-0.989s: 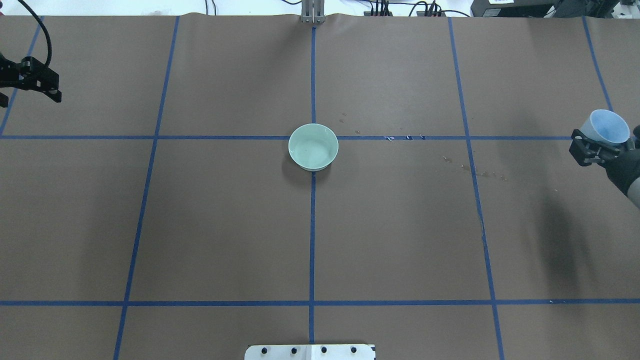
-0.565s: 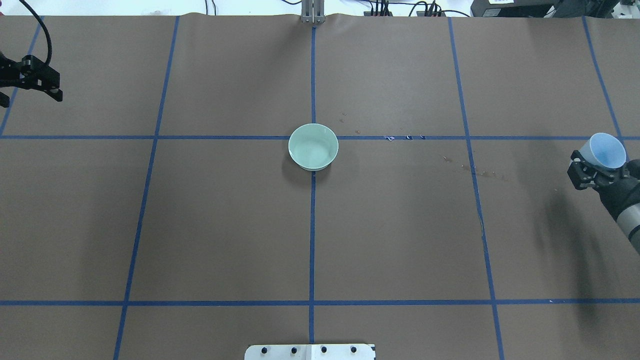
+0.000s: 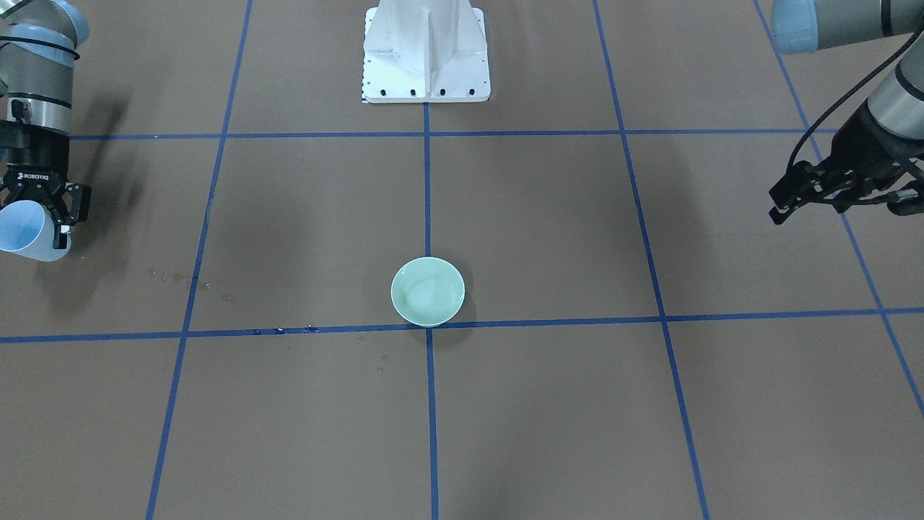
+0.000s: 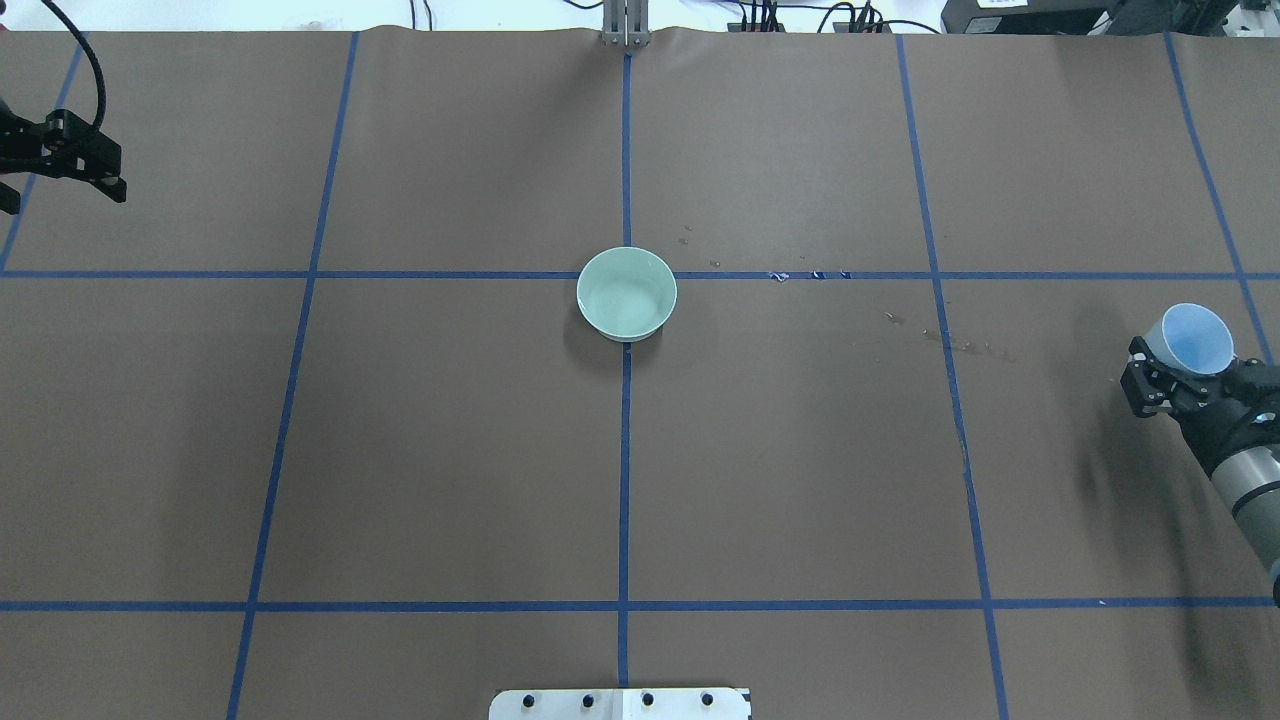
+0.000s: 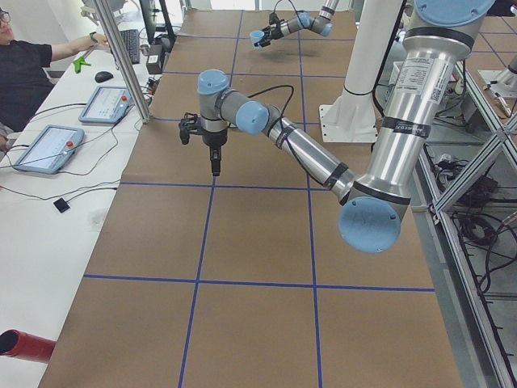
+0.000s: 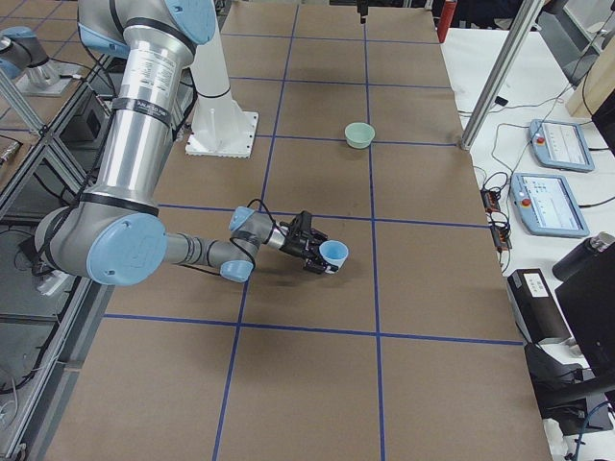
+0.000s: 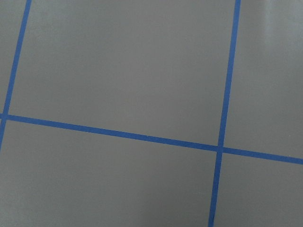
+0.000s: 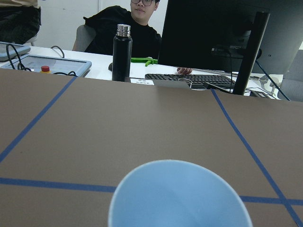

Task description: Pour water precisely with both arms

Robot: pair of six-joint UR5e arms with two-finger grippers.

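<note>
Glossy bowl (image 4: 655, 265), smooth plastic cup (image 4: 1190, 338), matt paper table cover (image 4: 450, 450)

bowl (image 4: 627, 293): desk (image 4: 450, 450) centre | cup (image 4: 1190, 338): right edge of overhead frame, in right gripper (image 4: 1172, 368) | left gripper (image 4: 60, 188): upper left corner | pedestal (image 4: 620, 703): bottom centre

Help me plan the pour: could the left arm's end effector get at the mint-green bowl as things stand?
Probably yes. The left end effector hangs open and empty, only bare table lies between it and the mint-green bowl, and the right arm holds its blue cup far aside.
</note>
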